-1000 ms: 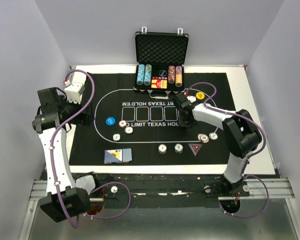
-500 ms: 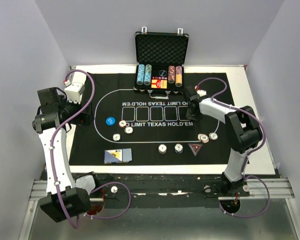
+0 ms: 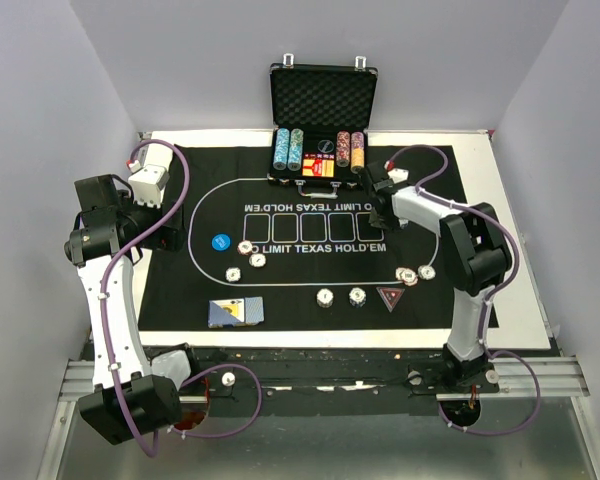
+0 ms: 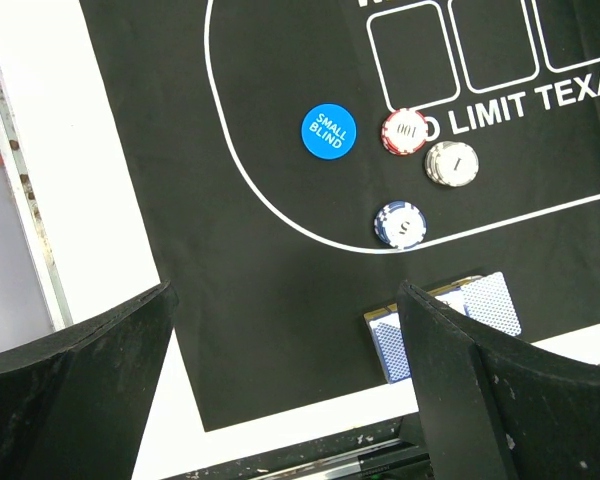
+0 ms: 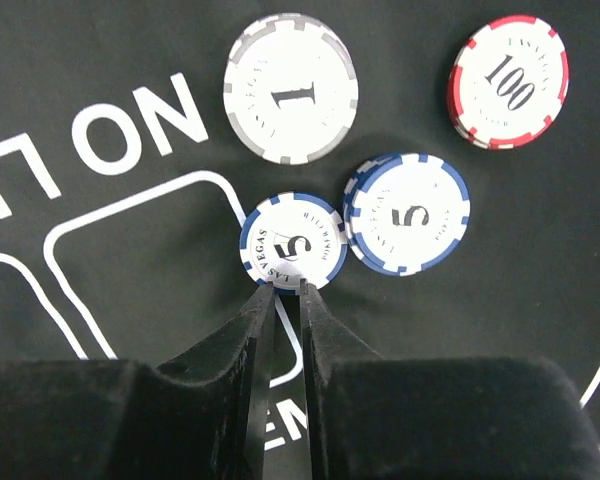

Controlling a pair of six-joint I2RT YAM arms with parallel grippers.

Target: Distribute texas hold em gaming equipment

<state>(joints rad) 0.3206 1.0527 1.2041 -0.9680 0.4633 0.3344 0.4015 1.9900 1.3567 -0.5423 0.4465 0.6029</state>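
One blue-edged "5" poker chip (image 5: 292, 243) sits by the front right corner of the black foam-lined case (image 3: 323, 100), face showing, numeral sideways; round, so no long axis. My right fingers (image 5: 242, 335), almost pressed together, touch its rim; whether they pinch it I cannot tell. Beside it: one blue "5" stack (image 5: 408, 213), one white "1" chip (image 5: 291, 88), one red "100" chip (image 5: 508, 81). A second ago these fingers were farther from the case. My left fingers (image 4: 70, 390) gape wide, empty.

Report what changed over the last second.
The right tool swung from the middle of the mat toward the far right, near the case. Its arm now hides the yellow button. Its tips sit at the rim of a blue 5 chip. The left tool, cards, blue button and other chips stayed put.
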